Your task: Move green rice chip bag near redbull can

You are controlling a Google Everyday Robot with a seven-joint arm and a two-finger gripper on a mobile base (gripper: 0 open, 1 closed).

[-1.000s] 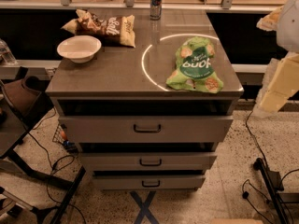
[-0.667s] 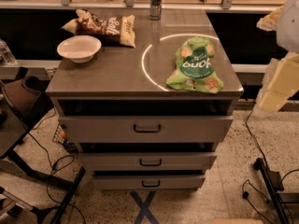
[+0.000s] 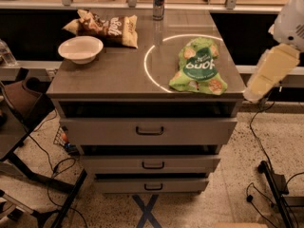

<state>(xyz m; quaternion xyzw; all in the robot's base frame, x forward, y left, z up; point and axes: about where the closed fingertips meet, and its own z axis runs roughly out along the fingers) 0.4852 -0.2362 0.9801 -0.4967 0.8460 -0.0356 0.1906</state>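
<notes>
green bag lies just left of gripper, which hangs off the table edge, its jaws open; bag's long axis runs back toward can.

Illegible lettering on green rice chip bag

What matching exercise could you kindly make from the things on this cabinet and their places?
1 green rice chip bag
2 redbull can
3 white bowl
4 brown chip bag

A left side, midway back
B back edge, centre
C front right
D back left corner

Pairs: 1-C, 2-B, 3-A, 4-D.
The end effector is in view, at right.
</notes>
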